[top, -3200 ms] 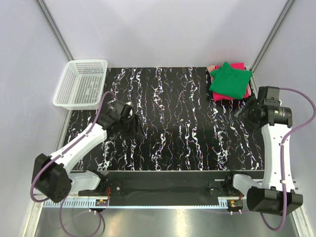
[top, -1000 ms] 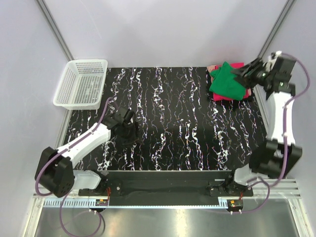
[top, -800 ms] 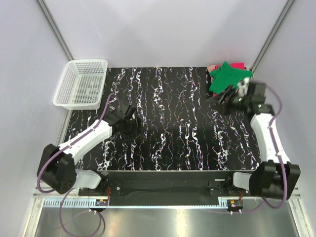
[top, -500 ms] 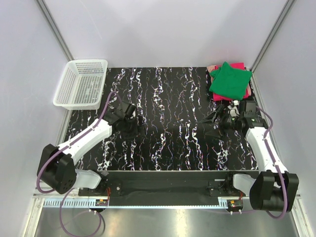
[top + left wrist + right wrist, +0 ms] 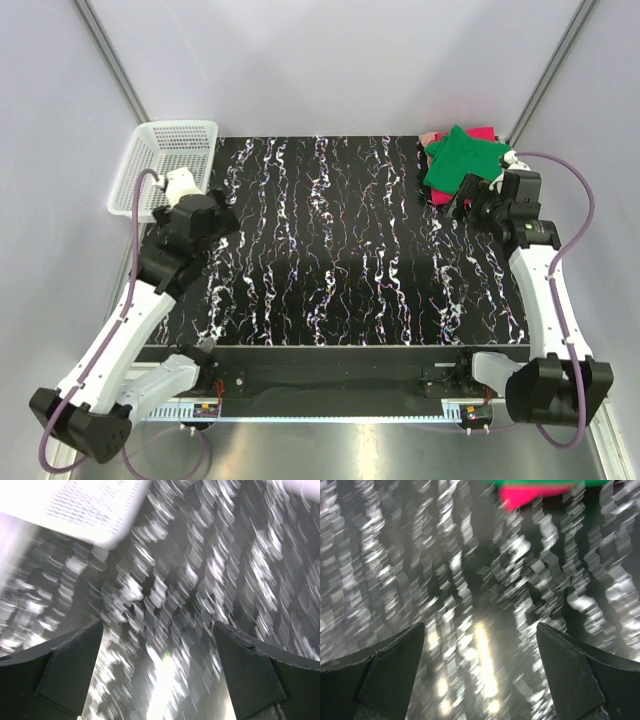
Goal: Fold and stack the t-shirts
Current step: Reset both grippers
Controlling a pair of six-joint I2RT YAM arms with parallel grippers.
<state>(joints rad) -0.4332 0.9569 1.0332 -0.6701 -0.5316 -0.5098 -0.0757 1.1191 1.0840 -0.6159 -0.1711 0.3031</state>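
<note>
While both wrist views are blurred, each shows the fingers clearly enough to read the grip. Left jaws: released, the two dark fingers (image 5: 60, 670) stand wide apart with only the marbled black bench (image 5: 340, 250) showing between them. Right jaws: likewise released, fingers (image 5: 385, 670) spread wide and nothing held.

The green t-shirt (image 5: 462, 168) lies folded on top of the pink t-shirt (image 5: 483, 132), the pair forming one stack. In the right wrist view the stack sits ahead of the right jaws, at the top edge of the frame, with the pink cloth (image 5: 535, 495) under a strip of green (image 5: 600, 482); neither shirt lies between the fingers. From above, the right jaws sit close to the near side of the stack; whether they touch the cloth cannot be told. The stack lies well apart from the left jaws, across the bench from them.

A white mesh basket (image 5: 180, 127) stands just beside the left jaws, on their far side; the left wrist view shows its corner (image 5: 90, 505) ahead of the fingers, not between them.
</note>
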